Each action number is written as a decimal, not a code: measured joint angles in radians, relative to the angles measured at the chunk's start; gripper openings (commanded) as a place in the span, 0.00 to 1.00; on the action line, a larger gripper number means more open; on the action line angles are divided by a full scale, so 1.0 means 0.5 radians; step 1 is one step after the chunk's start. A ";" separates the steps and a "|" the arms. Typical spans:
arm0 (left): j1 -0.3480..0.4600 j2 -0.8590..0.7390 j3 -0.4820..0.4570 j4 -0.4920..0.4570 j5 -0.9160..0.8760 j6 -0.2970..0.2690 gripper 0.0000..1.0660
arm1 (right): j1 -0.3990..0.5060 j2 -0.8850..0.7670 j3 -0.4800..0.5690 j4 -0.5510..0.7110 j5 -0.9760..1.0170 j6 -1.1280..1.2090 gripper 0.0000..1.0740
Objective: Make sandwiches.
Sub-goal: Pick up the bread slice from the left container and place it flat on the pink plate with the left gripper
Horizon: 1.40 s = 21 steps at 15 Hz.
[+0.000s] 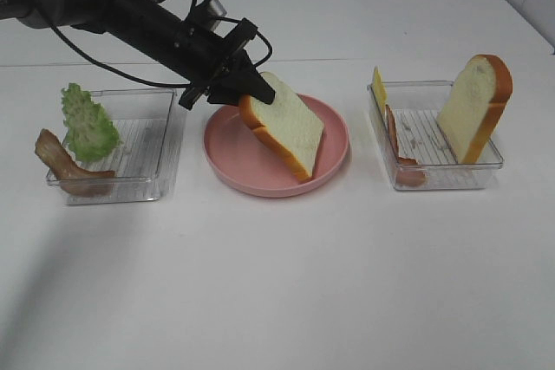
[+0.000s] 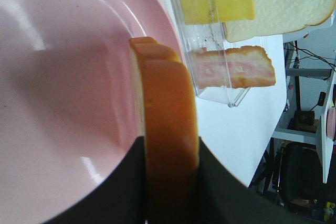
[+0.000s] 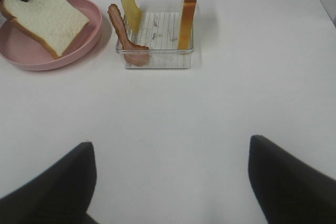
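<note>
On the white table (image 1: 277, 301), the left gripper (image 1: 238, 84) pinches a white, orange-crusted toy bread slice (image 1: 290, 123), tilted over the round pink plate (image 1: 225, 166); the right gripper (image 3: 170, 145) stands spread. This looks like laying the base slice: next, lower it flat and release.

table (image 1: 277, 292) front: bare, wide passage | plate (image 1: 227, 165): taken by tilted slice (image 1: 290, 127) with left gripper (image 1: 250, 91) clamped on it, arm (image 1: 113, 2) slanting in from far left | plate-tray gaps: narrow, bare | right tray (image 1: 434, 181): upright slice (image 1: 475, 106) at outer side, cheese (image 1: 379, 88), bacon (image 1: 393, 132) at plate side, middle free | left tray (image 1: 163, 145): lettuce (image 1: 87, 123) at outer end
</note>
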 measured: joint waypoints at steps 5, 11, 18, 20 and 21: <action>-0.004 0.000 0.000 -0.002 -0.058 -0.004 0.37 | 0.000 0.000 0.000 0.000 0.000 0.000 0.71; -0.004 0.000 0.000 0.000 -0.132 -0.046 0.56 | 0.000 0.000 0.000 0.000 0.000 0.000 0.71; -0.240 -0.088 -0.036 0.882 -0.364 -0.284 0.56 | 0.000 0.000 0.000 0.000 0.000 0.000 0.71; -0.318 -0.088 -0.124 1.202 -0.368 -0.426 0.58 | 0.000 0.000 0.000 0.000 0.000 0.000 0.71; -0.344 -0.088 -0.150 1.282 -0.360 -0.476 0.60 | 0.000 0.000 0.000 0.000 0.000 0.000 0.71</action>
